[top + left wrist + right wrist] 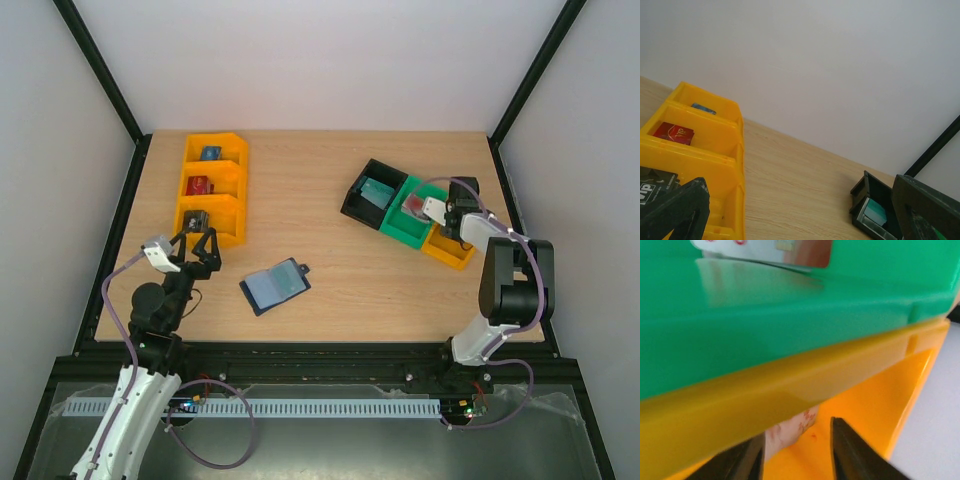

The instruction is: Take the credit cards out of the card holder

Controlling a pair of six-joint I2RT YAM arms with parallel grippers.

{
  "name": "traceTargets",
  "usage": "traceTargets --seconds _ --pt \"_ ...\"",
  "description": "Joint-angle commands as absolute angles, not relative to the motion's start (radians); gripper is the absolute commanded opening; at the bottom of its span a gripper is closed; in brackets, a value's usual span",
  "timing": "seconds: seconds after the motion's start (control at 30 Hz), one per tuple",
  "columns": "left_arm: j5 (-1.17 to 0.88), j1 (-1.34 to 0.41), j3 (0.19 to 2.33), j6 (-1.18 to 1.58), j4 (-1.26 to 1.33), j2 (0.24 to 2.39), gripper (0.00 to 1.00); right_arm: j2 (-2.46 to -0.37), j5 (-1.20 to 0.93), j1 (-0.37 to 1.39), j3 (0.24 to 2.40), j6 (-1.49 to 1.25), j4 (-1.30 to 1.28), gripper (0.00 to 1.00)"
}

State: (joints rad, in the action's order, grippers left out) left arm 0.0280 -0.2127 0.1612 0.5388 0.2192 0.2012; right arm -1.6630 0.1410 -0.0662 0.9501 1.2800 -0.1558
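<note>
Staring past the right gripper [797, 445], dark fingers [850, 455] parted just a bit and pinching nothing, dipping into the small yellow plastic bin [880, 390] near a pale red-speckled thing [790, 432]. Spotting the dark navy folding card holder [275, 285] lying open mid-table, well apart from that claw, nearer the left gripper [195, 250], gaping wide and empty. Noticing the green plastic bin [408, 218] and black plastic bin [372, 195] sitting on the holder's side of the right claw. Not telling credit cards from pale panels inside it.
</note>
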Motion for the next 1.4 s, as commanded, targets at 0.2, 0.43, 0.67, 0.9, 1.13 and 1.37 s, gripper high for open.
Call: traceTargets --seconds 0.2,0.43,0.67,0.9,1.13,1.37 --pt "-0.001 -0.209 0.142 0.539 0.277 0.188 1.00 -1.600 0.186 -0.072 0.940 1.300 -0.114 0.81" --pt "-0.108 -0.221 0.153 0.551 0.321 0.210 0.99 -1.386 0.155 -0.033 0.997 1.035 0.032 0.99" --pt "-0.078 -0.215 0.312 0.659 0.086 0.429 0.99 -1.156 -0.340 0.049 1.217 0.283 -0.064 0.99" --pt "-0.264 -0.204 0.283 0.843 -0.057 0.645 1.00 -1.011 -0.402 0.276 0.840 -0.491 0.342 0.85" --pt "-0.306 -0.216 0.197 0.881 -0.005 0.801 1.00 -1.229 -0.093 0.699 0.771 -0.541 0.083 0.84" --pt "-0.319 -0.234 0.151 0.900 0.106 0.916 1.00 -1.594 -0.142 0.829 0.878 -0.526 -0.042 0.78"
